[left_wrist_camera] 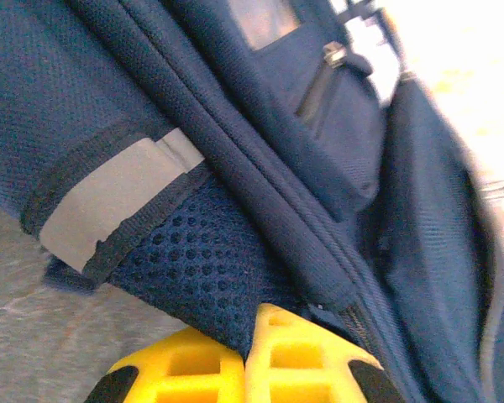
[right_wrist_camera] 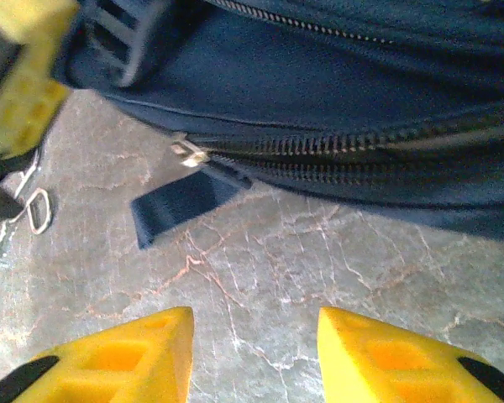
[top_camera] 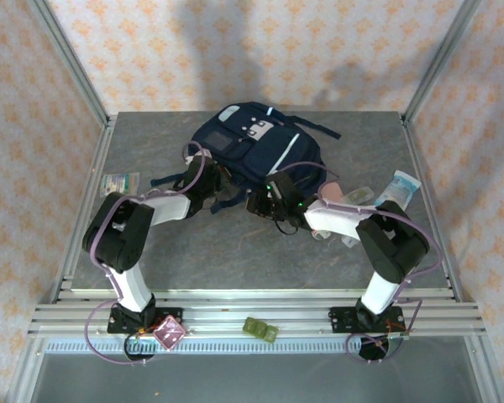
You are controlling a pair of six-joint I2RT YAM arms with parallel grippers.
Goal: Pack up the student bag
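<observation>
Left pincer (left_wrist_camera: pixel 248 369) sits nearest, pads together right at the lower edge of the bag's mesh panel (left_wrist_camera: pixel 202 269); can't tell whether any fabric is really nipped btwn them. Risk: if it's only a sliver of mesh, or none, any pull slips off and nothing lifts. Right pincer (right_wrist_camera: pixel 254 353) hangs w/ fingers apart over bare desk (right_wrist_camera: pixel 260 269), holding nothing. Just beyond it lie a loose strap tab (right_wrist_camera: pixel 181 201) and the small zip pull (right_wrist_camera: pixel 189 156), almost touching each other, so a closing move aimed a bit low prob. takes the tab instead of the pull. A thin wire ring (right_wrist_camera: pixel 37 210) on the desk near the tab could also get caught.

Further off, the student bag (top_camera: pixel 256 147) lies flat around desk centre, toward the far side, zip open along the near edge as far as visible. It's soft & unanchored: a one-sided tug likely drags the whole bag rather than opening it wider. The tube (top_camera: pixel 401 186) near the right arm's elbow may get knocked by a wide swing.
</observation>
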